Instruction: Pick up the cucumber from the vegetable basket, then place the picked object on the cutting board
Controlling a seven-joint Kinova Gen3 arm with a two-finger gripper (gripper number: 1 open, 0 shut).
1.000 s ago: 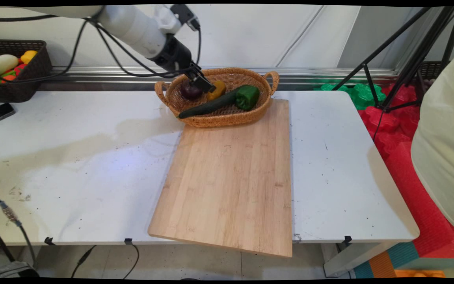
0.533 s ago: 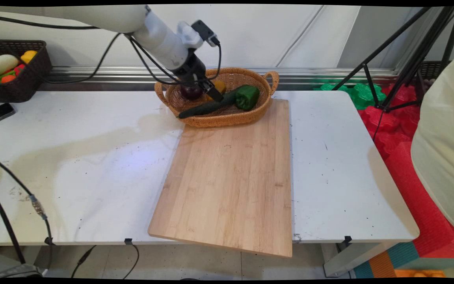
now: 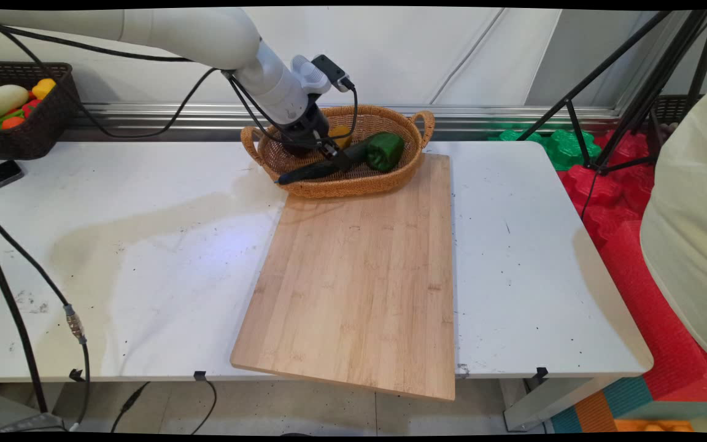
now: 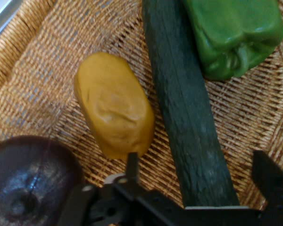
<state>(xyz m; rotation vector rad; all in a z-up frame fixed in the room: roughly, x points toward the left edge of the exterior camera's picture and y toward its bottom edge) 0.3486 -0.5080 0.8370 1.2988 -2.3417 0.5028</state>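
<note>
A bamboo cutting board (image 3: 359, 276) is lying on the white table (image 3: 114, 245), its near corner hanging over the table's front edge and its far edge touching a woven wicker basket (image 3: 418, 161) with two handles. Inside the basket, the gripper (image 4: 198, 176) is reaching down with its fingers spread apart on either side of a long dark green cucumber (image 4: 184, 108), one fingertip (image 4: 132, 162) sitting between the cucumber and a yellow vegetable (image 4: 114, 111), the other finger (image 4: 269, 176) standing on the cucumber's opposite side; nothing is being gripped. In the main view the cucumber (image 3: 304, 174) is lying slantwise across the basket floor, with a green bell pepper (image 3: 385, 151) just beside its far end. A dark purple round vegetable (image 4: 30, 181) is resting beside the yellow one, at the gripper's side. Farther back at the table's left end, a dark basket (image 3: 28, 132) is holding mixed coloured produce. Black tripod legs (image 3: 605, 86) are standing off the table's right, over red and green foam mats (image 3: 611, 184).
</note>
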